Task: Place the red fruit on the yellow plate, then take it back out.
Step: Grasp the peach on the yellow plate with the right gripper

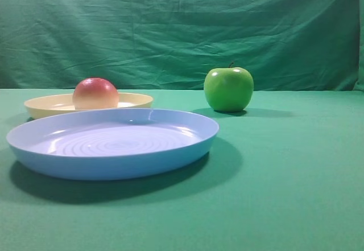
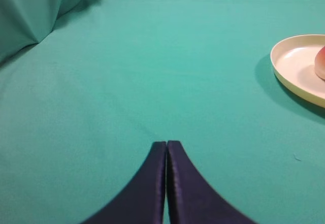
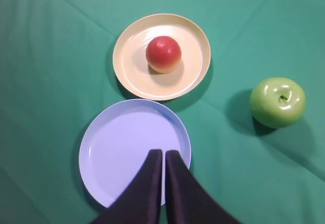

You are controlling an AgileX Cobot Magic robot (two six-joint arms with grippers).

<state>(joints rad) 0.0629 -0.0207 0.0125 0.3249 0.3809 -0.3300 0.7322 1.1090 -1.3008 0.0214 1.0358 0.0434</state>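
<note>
Nearest, in the exterior view: blue plate [image 1: 114,143], shallow, on the green cloth [image 1: 284,194]. Behind it, yellow plate [image 1: 134,99], low-rimmed, with the red fruit [image 1: 95,94] resting in its well, a little off centre. Farther right, green apple [image 1: 228,89], standing on the cloth, well apart from both plates. Right gripper [image 3: 163,153]: fingers pressed together, holding nothing, hovering over the blue plate; the fruit lies ahead of the tips, beyond the blue plate, untouched. Left gripper [image 2: 166,144]: fingers likewise pressed together and empty, over bare cloth, the yellow plate and a sliver of fruit off to its right, well apart. Handling, by appearance: fruit round, smooth, slightly glossy, probably firm and fairly light, inclined to roll or slip under a pinch. Best taken from above, jaws spread wide and closed across its widest girth, clear of the plate's rim. Status, as judged: placing done, removal outstanding.
</note>
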